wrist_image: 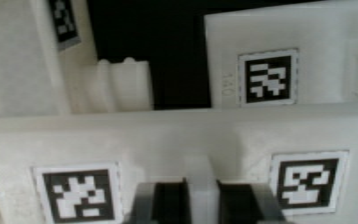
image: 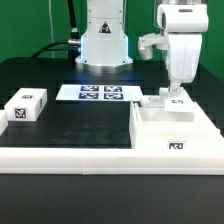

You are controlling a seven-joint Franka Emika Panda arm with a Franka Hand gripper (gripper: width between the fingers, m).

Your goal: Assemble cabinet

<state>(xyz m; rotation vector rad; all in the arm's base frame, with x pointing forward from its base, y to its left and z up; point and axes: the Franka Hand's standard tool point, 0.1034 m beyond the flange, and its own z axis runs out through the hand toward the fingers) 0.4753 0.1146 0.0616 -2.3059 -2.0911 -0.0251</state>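
The arm (image: 178, 40) is glossy white with rounded casings, its pincer (image: 177, 95) ending in dark fingers (wrist_image: 167, 203).

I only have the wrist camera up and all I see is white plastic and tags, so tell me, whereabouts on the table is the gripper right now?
Observer: The gripper hangs low over the cabinet, at the exterior view's right.
Operator: Any loose parts elsewhere?
Observer: A small white tagged block lies alone at the exterior view's left.
Operator: And what's between those two?
Observer: The marker board lies flat there, farther from the camera than both.
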